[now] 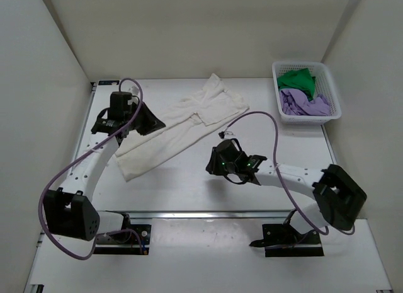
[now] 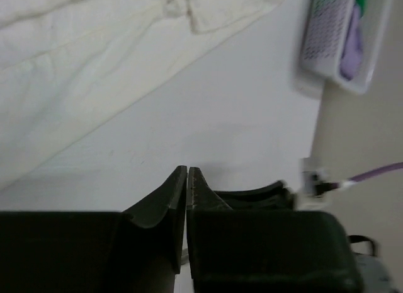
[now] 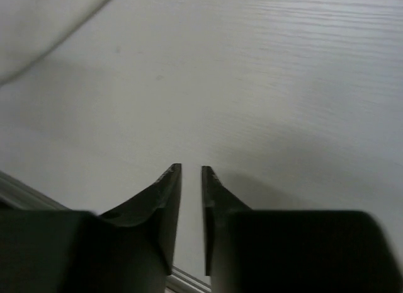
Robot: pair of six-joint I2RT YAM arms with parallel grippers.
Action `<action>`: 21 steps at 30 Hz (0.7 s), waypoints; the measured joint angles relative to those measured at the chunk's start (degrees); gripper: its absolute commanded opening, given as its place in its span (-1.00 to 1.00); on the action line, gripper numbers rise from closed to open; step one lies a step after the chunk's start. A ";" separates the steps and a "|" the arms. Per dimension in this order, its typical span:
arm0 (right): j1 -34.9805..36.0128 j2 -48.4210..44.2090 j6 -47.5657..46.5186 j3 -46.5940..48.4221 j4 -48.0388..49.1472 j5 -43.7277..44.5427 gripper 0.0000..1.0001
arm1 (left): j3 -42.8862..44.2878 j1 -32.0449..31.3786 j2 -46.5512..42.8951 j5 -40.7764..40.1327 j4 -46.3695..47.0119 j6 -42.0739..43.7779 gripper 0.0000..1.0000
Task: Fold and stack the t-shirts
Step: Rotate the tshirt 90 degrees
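Three t-shirts were in view. The cream-white t-shirt [image 1: 182, 126] lay spread on the white table [image 1: 189, 192], running on a slant from the near left toward the far middle, with its far end rumpled and one sleeve folded over. The bright green t-shirt [image 1: 297, 80] and the lavender-purple t-shirt [image 1: 302, 104] sat bunched together inside the white lattice basket [image 1: 301, 64] at the far right corner of the table. The green one lay at the back and the purple one nearer the front.

The left gripper [image 2: 188, 170] sat at the left edge of the cream-white shirt. In its wrist view the fingertips were pressed together with nothing caught between them. They hung high above the cream-white shirt.

The right gripper [image 3: 190, 170] was low over bare table near the middle, just beside the shirt's near edge. Its fingers stood a narrow slit apart and held nothing. A pale edge of cloth showed only in the upper left corner of its wrist view. A purple cable [image 1: 264, 116] looped over the table above the right arm.
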 measured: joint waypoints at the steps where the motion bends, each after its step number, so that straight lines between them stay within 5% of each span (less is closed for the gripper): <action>1: 0.02 2.34 1.11 -0.07 3.85 -1.86 -0.47 | 1.60 0.74 -0.13 0.13 0.02 -0.90 -0.58; 3: 0.02 6.62 2.99 -0.02 11.10 -4.57 -0.26 | 6.88 2.25 0.57 -0.04 -0.87 -1.46 -0.47; 8: 2.54 18.32 7.34 4.46 21.86 -8.28 -0.16 | 22.05 9.25 1.55 -2.62 -4.44 -0.42 -0.36; 21: 8.02 42.93 21.38 25.05 31.23 -8.63 -0.19 | 26.25 10.49 3.61 -10.56 -15.15 2.29 -0.39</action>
